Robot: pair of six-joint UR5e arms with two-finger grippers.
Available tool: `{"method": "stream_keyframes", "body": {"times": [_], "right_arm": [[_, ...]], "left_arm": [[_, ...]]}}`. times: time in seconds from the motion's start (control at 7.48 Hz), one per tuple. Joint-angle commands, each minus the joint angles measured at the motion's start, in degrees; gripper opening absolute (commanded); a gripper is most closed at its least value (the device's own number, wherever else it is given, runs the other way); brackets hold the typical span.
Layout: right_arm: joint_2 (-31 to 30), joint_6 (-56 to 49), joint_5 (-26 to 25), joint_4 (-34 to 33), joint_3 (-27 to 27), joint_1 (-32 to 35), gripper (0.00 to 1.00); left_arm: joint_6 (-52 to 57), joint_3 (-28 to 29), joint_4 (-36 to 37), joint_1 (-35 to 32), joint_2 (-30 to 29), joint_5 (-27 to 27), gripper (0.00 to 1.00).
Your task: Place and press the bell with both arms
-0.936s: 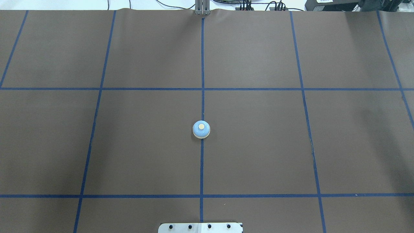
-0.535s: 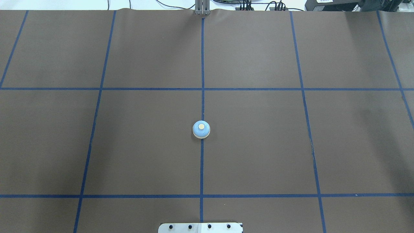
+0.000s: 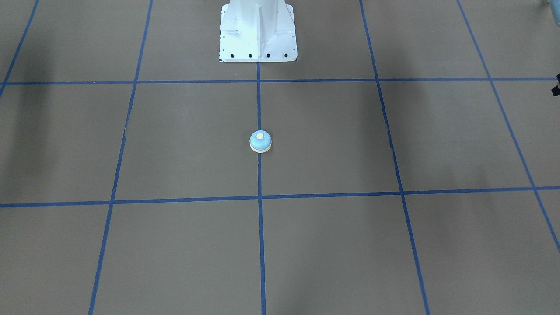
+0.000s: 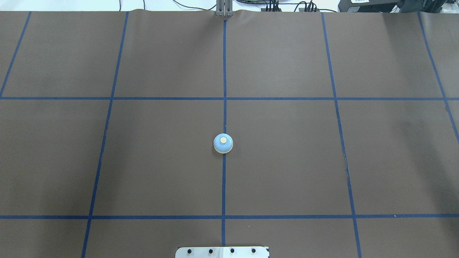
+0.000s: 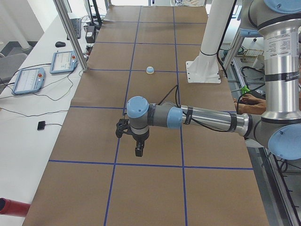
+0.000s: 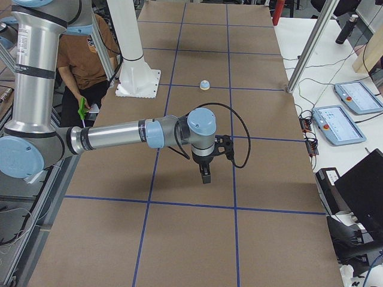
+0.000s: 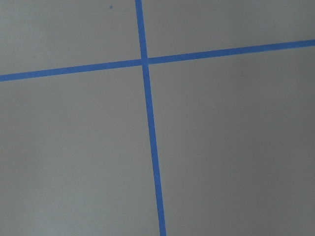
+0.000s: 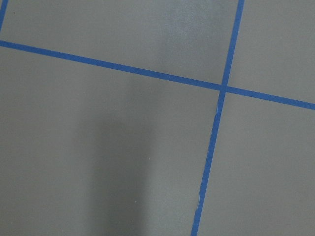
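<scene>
1. Upright, the light-blue call bell (image 4: 223, 143) sits mid-table on the brown table cover (image 4: 287, 161), right on the central blue tape line (image 4: 223, 186); the white pedestal (image 3: 258, 35) stands at the robot's edge of the table.
2. The left gripper (image 5: 138, 151) hangs pointing down above the cover toward the table's left end, well apart from the call bell; whether its fingers are open or closed cannot be told.
3. The right gripper (image 6: 206, 177) hangs likewise toward the right end, well apart from the call bell; its fingers' state cannot be told either.
4. Both wrist cameras look down on brown cover and crossing blue tape.
</scene>
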Motion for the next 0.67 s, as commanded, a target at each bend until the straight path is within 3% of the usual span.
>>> {"method": "stream_keyframes", "body": {"times": [0.0,0.54], "right_arm": [[0.0,0.0,0.0,0.0,0.2,0.0,1.00],[0.1,0.0,0.0,0.1,0.2,-0.1,1.00]], "left_arm": [[0.0,0.0,0.0,-0.1,0.2,0.0,1.00],[0.0,-0.3,0.1,0.0,0.3,0.1,1.00]]}}
